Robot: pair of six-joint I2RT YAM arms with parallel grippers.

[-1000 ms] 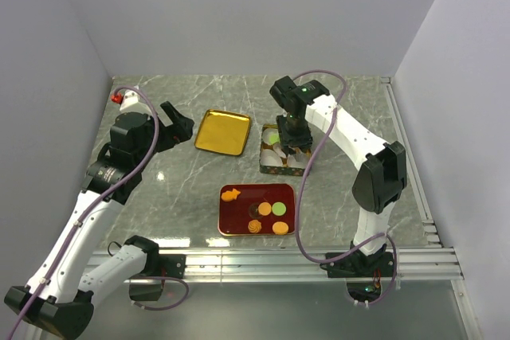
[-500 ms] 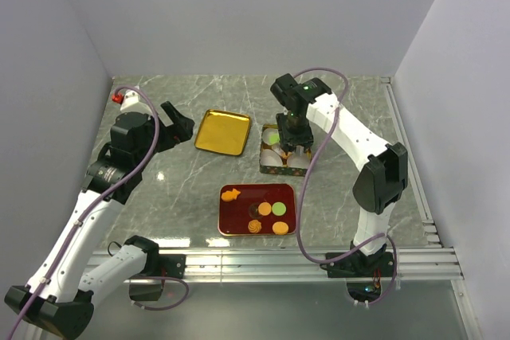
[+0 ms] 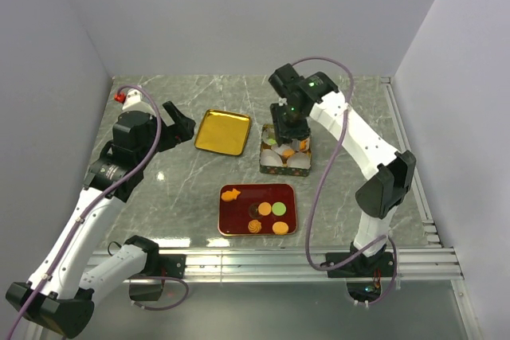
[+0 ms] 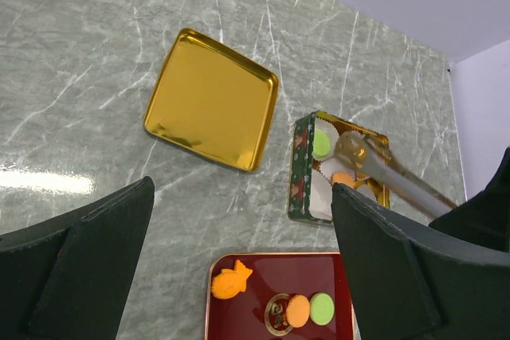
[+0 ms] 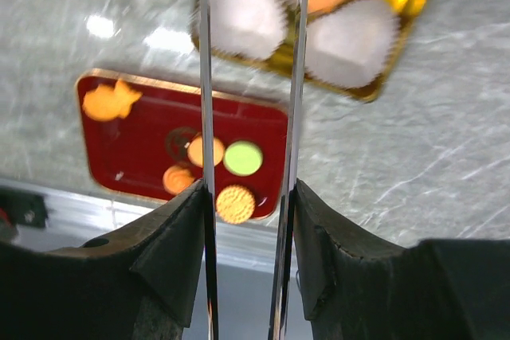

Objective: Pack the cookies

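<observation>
Cookies (image 3: 279, 209) are partly packed: a few sit in the tin (image 4: 301, 169), five wait on the red tray (image 3: 227, 224), my right hand (image 3: 287, 129) grips tongs (image 4: 390, 177) above the tin, left hand (image 3: 179, 125) open

- We see table (image 3: 191, 197): marble-look, polished.
- Gold tray (image 4: 211, 99): mirror-glossy metal.
- Red tray (image 3: 239, 216): glossy, lacquer-like.
- Tongs (image 4: 382, 168): polished metal.
- Cups (image 5: 355, 41): white pleated paper.
- Cookies (image 4: 321, 308): matt.

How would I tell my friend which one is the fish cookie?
Find the red tray at the near side of the table. The fish cookie lies alone in its far-left corner. It is orange and fish-shaped, while the other cookies on the tray are round discs.
</observation>
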